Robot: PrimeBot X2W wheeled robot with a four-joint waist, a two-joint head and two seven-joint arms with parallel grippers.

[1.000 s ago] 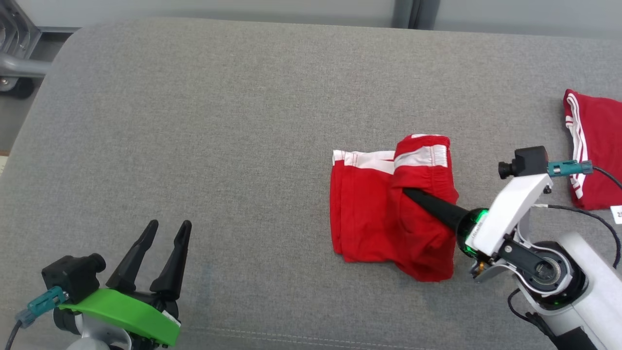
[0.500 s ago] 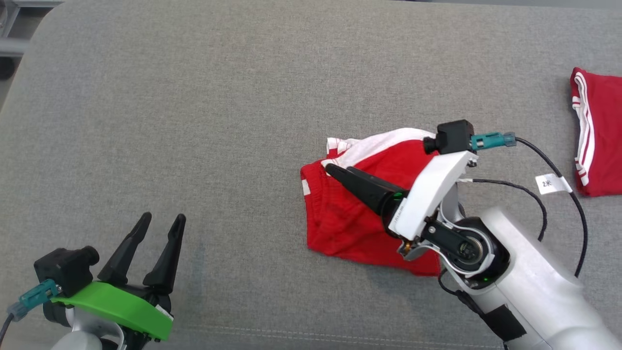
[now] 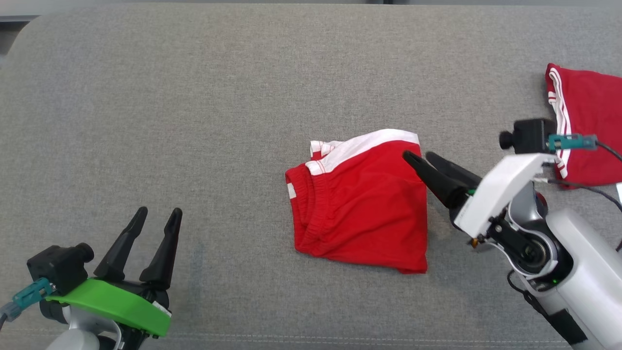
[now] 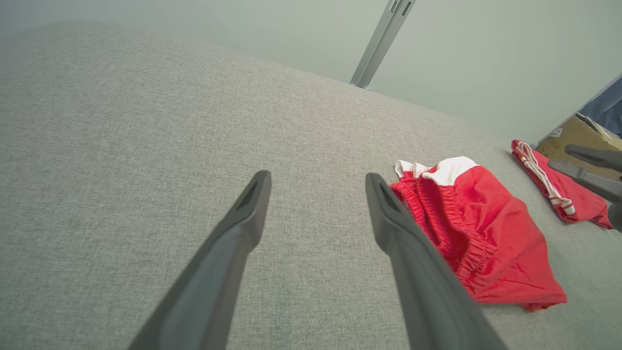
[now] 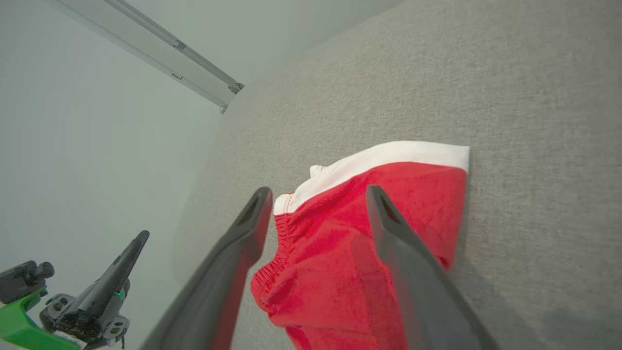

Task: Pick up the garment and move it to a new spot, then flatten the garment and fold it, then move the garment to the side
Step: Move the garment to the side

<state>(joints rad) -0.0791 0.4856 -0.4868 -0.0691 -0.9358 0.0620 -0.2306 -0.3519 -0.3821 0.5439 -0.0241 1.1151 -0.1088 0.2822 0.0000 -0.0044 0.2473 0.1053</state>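
The garment (image 3: 362, 201), red shorts with a white band along the top edge, lies folded in a rough square on the grey cushioned surface (image 3: 218, 107). My right gripper (image 3: 418, 156) is open just off the garment's upper right corner, with nothing between its fingers. The right wrist view looks down its two fingers onto the red cloth (image 5: 340, 262). My left gripper (image 3: 154, 213) stands open at the lower left, well apart from the garment. The left wrist view shows the garment (image 4: 481, 233) to the right of its spread fingers.
A second red garment with white stripes (image 3: 583, 121) lies at the far right edge of the surface. A cable (image 3: 602, 148) runs from my right wrist camera. A cardboard box (image 4: 578, 133) shows past the surface's far end.
My right gripper has let go of the garment and drawn back to the right. The flap it carried now lies folded over to the left. The head camera has shifted a little.
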